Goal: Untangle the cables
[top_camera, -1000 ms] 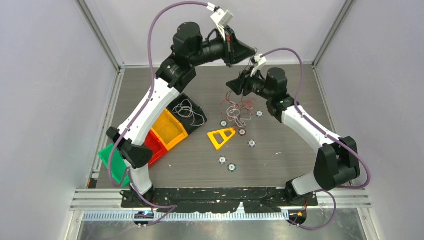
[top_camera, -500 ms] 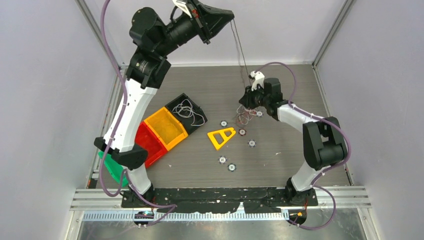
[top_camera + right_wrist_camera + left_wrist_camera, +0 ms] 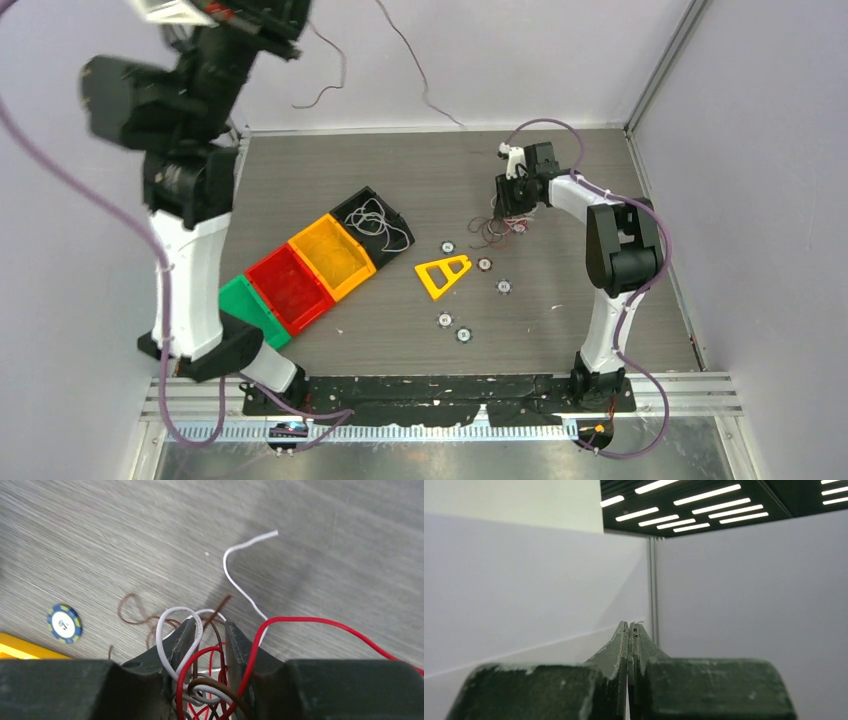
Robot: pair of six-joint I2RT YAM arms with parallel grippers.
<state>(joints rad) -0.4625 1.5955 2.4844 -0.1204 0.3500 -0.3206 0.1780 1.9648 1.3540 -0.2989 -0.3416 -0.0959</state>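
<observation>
The cables form a small red, white and brown tangle (image 3: 493, 228) on the table, right of centre. My right gripper (image 3: 512, 208) points down into it. In the right wrist view its jaws (image 3: 210, 626) stand a little apart, closed around a wad of red, white and brown wires (image 3: 210, 670). A white end (image 3: 240, 587) and a red strand (image 3: 320, 622) trail off onto the table. My left gripper (image 3: 288, 22) is raised high at the upper left, shut (image 3: 630, 626). A thin dark cable (image 3: 340, 70) hangs from it in the air, with another strand (image 3: 425, 90) running down to the back wall.
A row of bins stands left of centre: black (image 3: 352, 212) with white wires (image 3: 378, 220) in it, yellow (image 3: 338, 257), red (image 3: 290, 288), green (image 3: 240, 305). A yellow triangle frame (image 3: 443, 273) and several small round discs (image 3: 504, 287) lie mid-table.
My left arm swung up and to the left, pulling the dark cable out of the tangle into the air. My right gripper moved slightly right and stayed on the tangle.
</observation>
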